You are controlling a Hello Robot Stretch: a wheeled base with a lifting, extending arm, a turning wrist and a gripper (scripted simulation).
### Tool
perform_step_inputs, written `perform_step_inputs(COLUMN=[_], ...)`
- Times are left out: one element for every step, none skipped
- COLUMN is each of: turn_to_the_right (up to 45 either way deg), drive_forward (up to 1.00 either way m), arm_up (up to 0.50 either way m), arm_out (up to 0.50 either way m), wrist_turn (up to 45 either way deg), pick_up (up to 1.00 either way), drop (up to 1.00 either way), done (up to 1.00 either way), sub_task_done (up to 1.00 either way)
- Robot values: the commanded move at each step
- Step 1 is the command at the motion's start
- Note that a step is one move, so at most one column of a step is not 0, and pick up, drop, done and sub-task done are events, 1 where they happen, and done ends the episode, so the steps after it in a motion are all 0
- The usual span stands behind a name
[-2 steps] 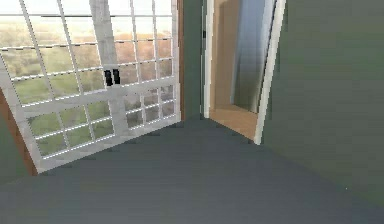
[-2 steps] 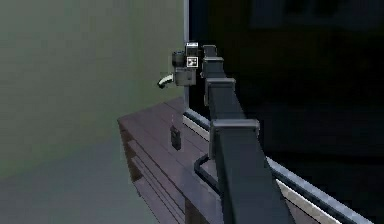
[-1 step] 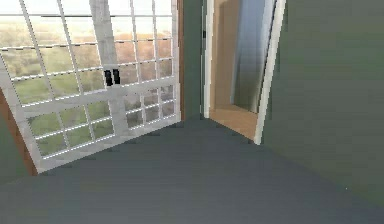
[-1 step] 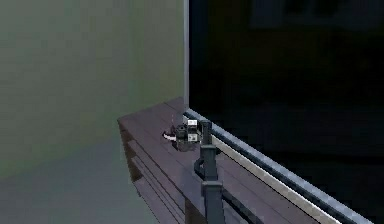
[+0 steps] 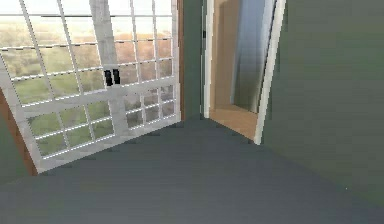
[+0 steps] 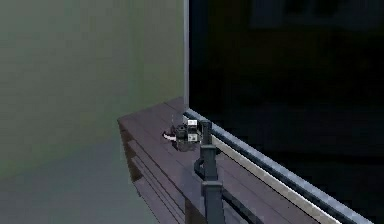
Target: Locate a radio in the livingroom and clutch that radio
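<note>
In the arm side view the dark arm bar (image 6: pixel 209 175) rises from the bottom edge over a dark wooden stand (image 6: pixel 150 155). At its far end the gripper (image 6: pixel 176 134) is a small dark blob with pale marks, above the stand's top near its left end. Its far end merges with the dark wood behind it, so I cannot tell whether it holds anything. I make out no shape that reads as a radio.
A large black screen (image 6: pixel 290 70) stands on the stand, right behind the arm. Left of the stand are a green wall and grey floor. The forward view has white-framed glass doors (image 5: pixel 90 80), an open doorway (image 5: pixel 238 65) and bare grey floor (image 5: pixel 190 180).
</note>
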Motion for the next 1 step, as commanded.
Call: perform_step_inputs(turn_to_the_right=[0.0], drive_forward=[0.00], arm_up=[0.10], arm_out=[0.00], wrist_turn=[0.0], pick_up=[0.00], drop=[0.00], done=[0.00], sub_task_done=[0.00])
